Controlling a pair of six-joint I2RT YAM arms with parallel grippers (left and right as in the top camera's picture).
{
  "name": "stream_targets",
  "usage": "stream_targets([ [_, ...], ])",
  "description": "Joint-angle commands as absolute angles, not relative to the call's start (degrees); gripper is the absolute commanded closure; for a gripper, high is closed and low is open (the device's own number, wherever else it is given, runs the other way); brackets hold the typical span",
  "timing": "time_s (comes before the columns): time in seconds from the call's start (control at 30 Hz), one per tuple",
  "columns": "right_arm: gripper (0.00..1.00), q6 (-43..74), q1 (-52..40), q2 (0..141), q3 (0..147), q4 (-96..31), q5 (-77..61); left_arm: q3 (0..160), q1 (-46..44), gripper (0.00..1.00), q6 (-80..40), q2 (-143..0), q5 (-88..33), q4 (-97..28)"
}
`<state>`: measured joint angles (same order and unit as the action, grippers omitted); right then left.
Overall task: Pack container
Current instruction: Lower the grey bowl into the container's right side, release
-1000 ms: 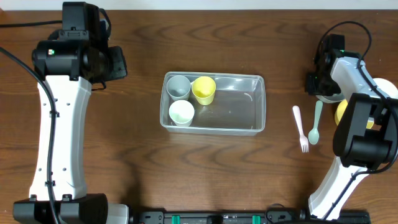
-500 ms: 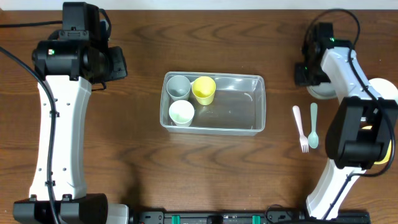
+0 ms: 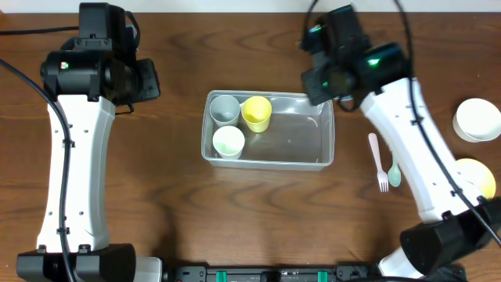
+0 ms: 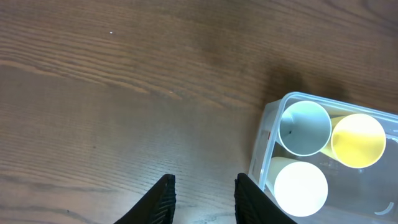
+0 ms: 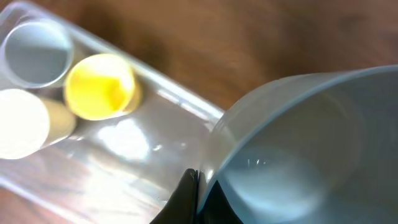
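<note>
The clear container (image 3: 313,157) sits mid-table with a grey cup (image 3: 225,110), a yellow cup (image 3: 257,113) and a white cup (image 3: 228,142) in its left end. My right gripper (image 5: 199,186) is shut on the rim of a pale blue-grey bowl (image 5: 305,143), above the container's (image 5: 186,102) far right corner. In the overhead view the right arm (image 3: 344,63) hides that bowl. My left gripper (image 4: 203,193) stands open and empty over bare wood, left of the container (image 4: 264,134).
A white bowl (image 3: 477,119) and a yellow bowl (image 3: 473,176) lie at the right edge. A pink fork (image 3: 378,160) and a green spoon (image 3: 394,174) lie right of the container.
My right arm has swung left from the bowls at the right edge to the container's far right corner, carrying the blue-grey bowl. The left arm has not moved.
</note>
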<state>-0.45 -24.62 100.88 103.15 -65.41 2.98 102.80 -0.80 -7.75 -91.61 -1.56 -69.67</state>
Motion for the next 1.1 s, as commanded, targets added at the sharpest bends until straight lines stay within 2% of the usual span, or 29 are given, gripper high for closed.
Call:
stream_targets([
  [0.0, 0.99, 2.9, -28.0, 103.8, 100.3, -65.7, 2.7, 102.4, -0.7, 0.67, -8.4, -91.8, -2.0, -70.1],
  [0.17, 0.98, 3.4, -31.1, 105.6, 94.9, -63.9, 2.3, 102.4, -0.7, 0.67, -8.4, -91.8, -2.0, -70.1],
  [0.37, 0.92, 3.4, -32.3, 106.1, 87.8, -58.0, 1.8, 102.4, -0.7, 0.67, -8.4, -91.8, -2.0, -70.1],
  [0.43, 0.86, 3.3, -32.2, 106.1, 86.3, -56.3, 1.9, 102.4, -0.7, 0.67, -8.4, -91.8, -2.0, -70.1],
  [0.53, 0.61, 2.6, -32.1, 106.1, 85.4, -54.7, 1.9, 102.4, -0.7, 0.67, -8.4, -91.8, -2.0, -70.1],
  [0.77, 0.48, 3.2, -31.8, 106.0, 85.9, -51.6, 6.5, 102.4, -0.7, 0.67, -8.4, -91.8, -2.0, -70.5],
  [0.9, 0.45, 7.8, -30.5, 104.7, 88.1, -53.8, 11.0, 102.4, -0.7, 0.67, -8.4, -91.8, -2.0, -70.5],
  [1.07, 0.42, 5.8, -28.4, 101.1, 88.7, -53.9, 3.8, 102.4, -0.7, 0.67, -8.4, -91.8, -2.0, -70.5],
])
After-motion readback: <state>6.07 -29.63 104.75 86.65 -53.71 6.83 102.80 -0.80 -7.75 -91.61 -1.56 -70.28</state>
